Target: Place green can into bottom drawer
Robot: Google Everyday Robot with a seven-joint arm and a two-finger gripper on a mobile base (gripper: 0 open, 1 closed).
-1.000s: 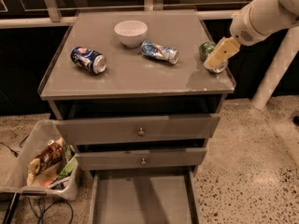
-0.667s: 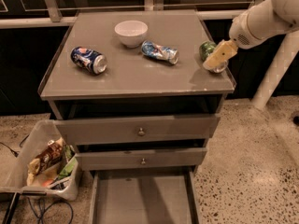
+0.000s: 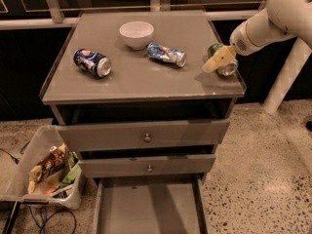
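Observation:
The green can [image 3: 215, 49] lies on its side at the right edge of the grey cabinet top [image 3: 146, 82], its silver end toward the front right corner. My gripper [image 3: 219, 60], cream-coloured on a white arm coming in from the upper right, is right on the can and covers its middle. The bottom drawer [image 3: 146, 208] is pulled out at the foot of the cabinet, with nothing visible in it.
A white bowl [image 3: 136, 33], a dark blue can [image 3: 92, 62] and a light blue dented can [image 3: 167, 54] are on the cabinet top. Two upper drawers with knobs [image 3: 147, 137] are shut. A clear bin of snacks [image 3: 46, 172] stands on the floor at left. A white post [image 3: 285, 77] stands at right.
My gripper has moved slightly left and down onto the green can. The can stays in place on the cabinet top.

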